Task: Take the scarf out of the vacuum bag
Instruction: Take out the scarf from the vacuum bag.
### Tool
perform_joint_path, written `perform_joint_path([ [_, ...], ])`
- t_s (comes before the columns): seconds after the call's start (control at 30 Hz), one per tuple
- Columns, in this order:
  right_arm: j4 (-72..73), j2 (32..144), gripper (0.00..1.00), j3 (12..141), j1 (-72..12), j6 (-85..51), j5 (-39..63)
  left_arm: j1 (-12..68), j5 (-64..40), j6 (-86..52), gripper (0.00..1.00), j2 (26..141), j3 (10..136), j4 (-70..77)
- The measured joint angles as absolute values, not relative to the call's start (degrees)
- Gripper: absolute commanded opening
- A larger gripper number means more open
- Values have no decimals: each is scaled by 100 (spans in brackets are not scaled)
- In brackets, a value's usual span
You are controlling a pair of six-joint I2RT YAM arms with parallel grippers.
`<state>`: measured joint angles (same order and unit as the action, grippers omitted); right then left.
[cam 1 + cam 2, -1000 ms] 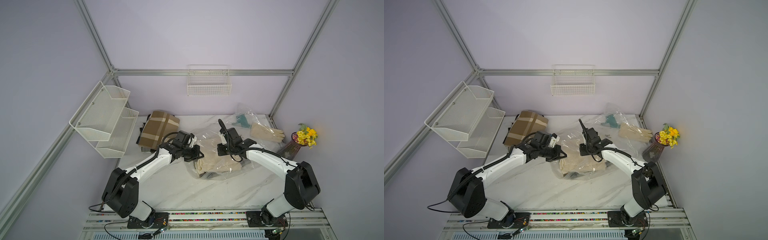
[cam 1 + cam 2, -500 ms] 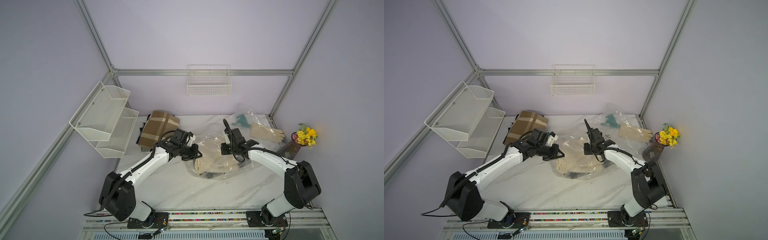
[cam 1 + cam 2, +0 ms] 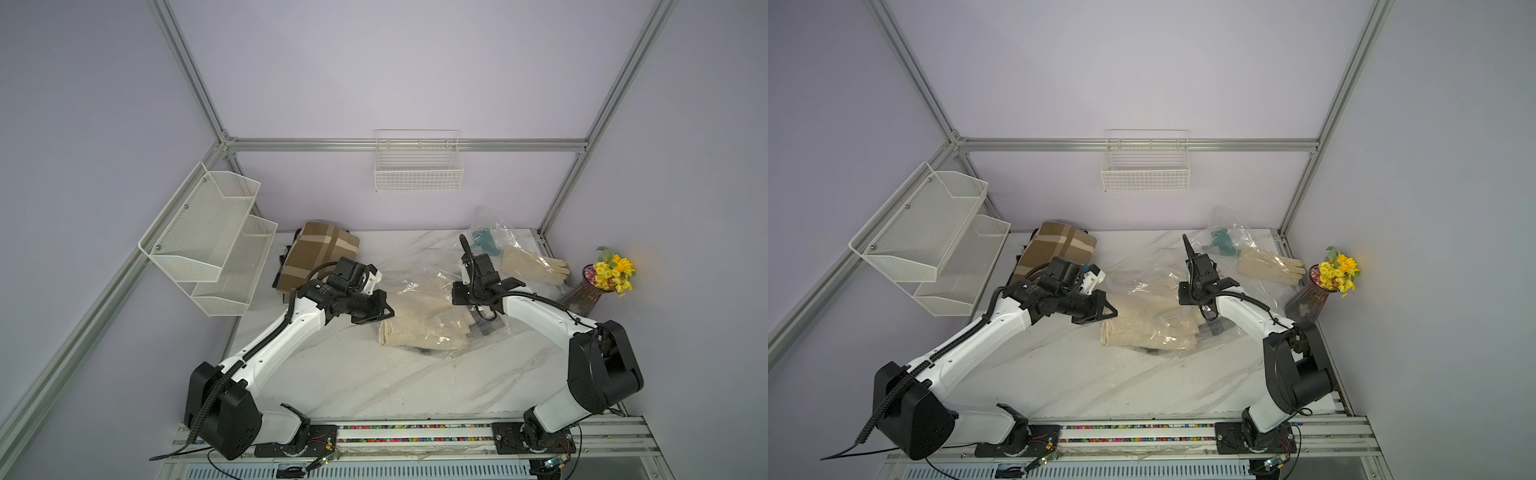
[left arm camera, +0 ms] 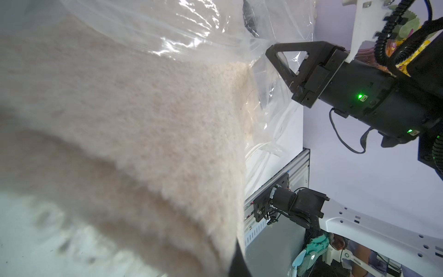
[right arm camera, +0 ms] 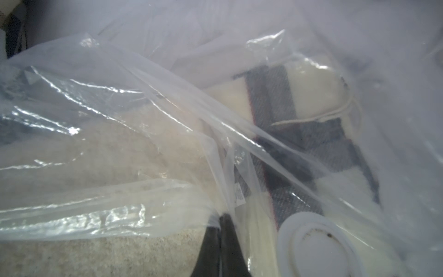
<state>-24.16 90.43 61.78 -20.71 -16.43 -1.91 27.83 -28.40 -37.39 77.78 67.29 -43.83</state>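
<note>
Judging progress first: the task is approx. half done. The cream scarf lies a bit right of ctr in the top left view, and about at ctr in the top right one. Its left-hand end is already clear of the vacuum bag and bare on the marble table. Its right-hand part is under the crinkled film, so the pull-out is not yet finished. The bag's round white valve cap shows at lower right of the R wrist view. Above it is a blue-and-cream checked cloth, also inside the plastic; I think this one is not the target.

The left gripper is closed. In the top views it sits at the upper left corner of the scarf, touching the fabric. In the L wrist view the scarf fills most of the frame, right up to the dark finger at the bottom edge. So it seems to pinch a fold of the scarf, though the contact point itself is hidden.

The right gripper is closed too, at the upper right side of the scarf. In the R wrist view the film is gathered between its jaws, i.e. it holds the bag and not the scarf.

Left to do, in my opinion: draw the scarf further toward the left of the pic w/ the bag held back, until no fabric is under plastic.
</note>
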Motion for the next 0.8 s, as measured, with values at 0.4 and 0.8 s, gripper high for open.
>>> perform_joint_path([
  [0.4,-2421,9039,0,6180,-1730,-1636,-193,2274,-2646,-3044,0,7771,6875,-5452],
  [0.8,-2381,8823,0,6117,-1728,-1616,-134,2165,-668,-1940,0,8720,8510,-7354],
])
